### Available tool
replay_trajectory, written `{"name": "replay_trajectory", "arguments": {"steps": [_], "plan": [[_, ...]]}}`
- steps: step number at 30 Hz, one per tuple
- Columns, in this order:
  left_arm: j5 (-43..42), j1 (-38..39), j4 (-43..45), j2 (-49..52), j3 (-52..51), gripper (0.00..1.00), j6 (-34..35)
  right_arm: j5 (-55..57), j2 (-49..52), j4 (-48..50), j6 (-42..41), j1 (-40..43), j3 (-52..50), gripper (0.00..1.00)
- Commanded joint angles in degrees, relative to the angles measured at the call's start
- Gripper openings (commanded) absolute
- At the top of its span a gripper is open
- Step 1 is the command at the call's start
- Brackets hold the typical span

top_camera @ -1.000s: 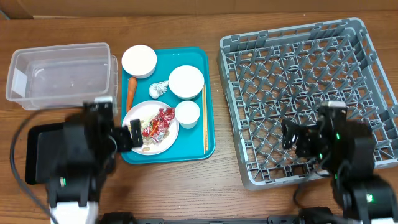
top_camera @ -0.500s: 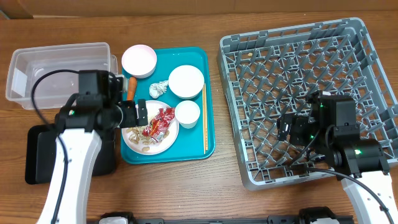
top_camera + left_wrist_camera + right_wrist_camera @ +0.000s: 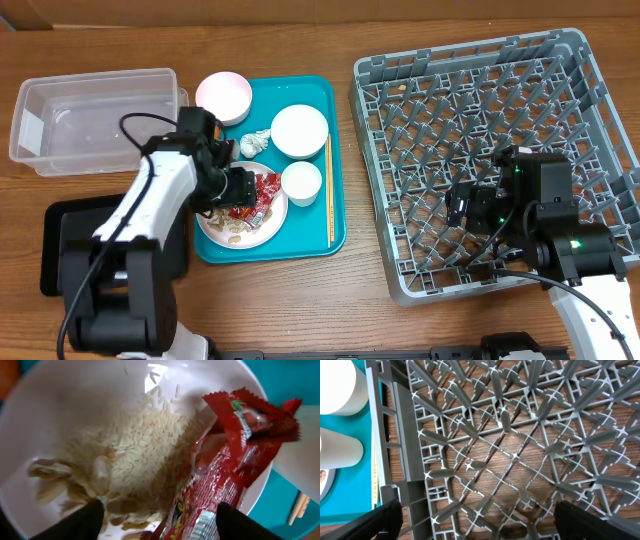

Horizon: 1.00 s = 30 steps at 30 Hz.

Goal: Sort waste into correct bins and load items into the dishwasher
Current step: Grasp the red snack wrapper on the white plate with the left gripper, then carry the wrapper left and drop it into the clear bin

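My left gripper (image 3: pixel 236 190) is open, low over the white plate (image 3: pixel 213 229) on the teal tray. In the left wrist view its jaws (image 3: pixel 157 529) straddle the lower end of the red wrapper (image 3: pixel 235 445), next to the rice-and-nut scraps (image 3: pixel 130 450). The wrapper (image 3: pixel 264 193) lies on the plate's right side. The napkin (image 3: pixel 257 142) lies above the plate. My arm hides most of the carrot; an orange bit (image 3: pixel 7 375) shows. My right gripper (image 3: pixel 466 206) is open and empty over the grey rack (image 3: pixel 560 90), its jaws (image 3: pixel 487 530) above the pegs (image 3: pixel 510 435).
The clear tub (image 3: pixel 95 120) stands at the far left, the black tray (image 3: pixel 58 255) below it. On the teal tray (image 3: pixel 338 235) are a pink bowl (image 3: pixel 223 97), a white bowl (image 3: pixel 300 131), a cup (image 3: pixel 301 183) and chopsticks (image 3: pixel 329 190).
My left arm has moved slightly right from the plate's left edge, bringing its open gripper down over the plate and wrapper. My right arm shifted slightly left, then held still.
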State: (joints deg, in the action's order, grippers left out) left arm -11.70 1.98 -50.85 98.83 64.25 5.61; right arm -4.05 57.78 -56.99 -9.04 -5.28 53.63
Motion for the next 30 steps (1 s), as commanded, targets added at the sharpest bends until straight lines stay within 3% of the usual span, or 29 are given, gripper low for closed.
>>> {"name": "replay_trajectory", "arguments": {"steps": [1,6,8,12,18,22,26,27,28,30], "plan": [[-1.5,0.8,-0.3,2.5,1.1,0.55,-0.9,0.5,-0.2,0.0,-0.4,0.2,2.1,1.0],[-1.4,0.8,-0.3,2.6,1.4,0.11,-0.9,0.5,-0.2,-0.2,-0.4,0.2,2.1,1.0],[-1.2,0.4,-1.1,2.6,2.4,0.04,-0.9,0.5,-0.2,-0.2,-0.4,0.2,2.1,1.0],[-0.7,-0.5,-5.3,2.6,7.9,0.04,-0.9,0.5,-0.2,-0.2,-0.4,0.2,2.1,1.0],[8.3,-3.6,-13.4,2.6,23.7,0.04,-0.9,0.5,-0.2,-0.4,-0.4,0.2,2.1,1.0],[12.4,-8.7,-10.4,2.6,29.8,0.04,4.0,0.5,-0.2,-0.4,-0.4,0.2,2.1,1.0],[12.3,-14.5,-2.0,3.1,30.2,0.04,7.9,0.5,-0.2,-0.4,-0.4,0.2,2.1,1.0],[12.3,-15.7,-0.3,3.4,30.2,0.25,8.4,0.5,-0.2,-0.4,-0.4,0.2,2.1,1.0],[12.3,-16.3,0.4,3.7,30.2,0.38,8.4,0.5,-0.2,-0.4,-0.4,0.2,2.1,1.0],[12.3,-16.4,0.9,4.3,30.2,0.45,8.3,0.5,-0.2,-0.4,-0.4,0.2,2.1,1.0]]}}
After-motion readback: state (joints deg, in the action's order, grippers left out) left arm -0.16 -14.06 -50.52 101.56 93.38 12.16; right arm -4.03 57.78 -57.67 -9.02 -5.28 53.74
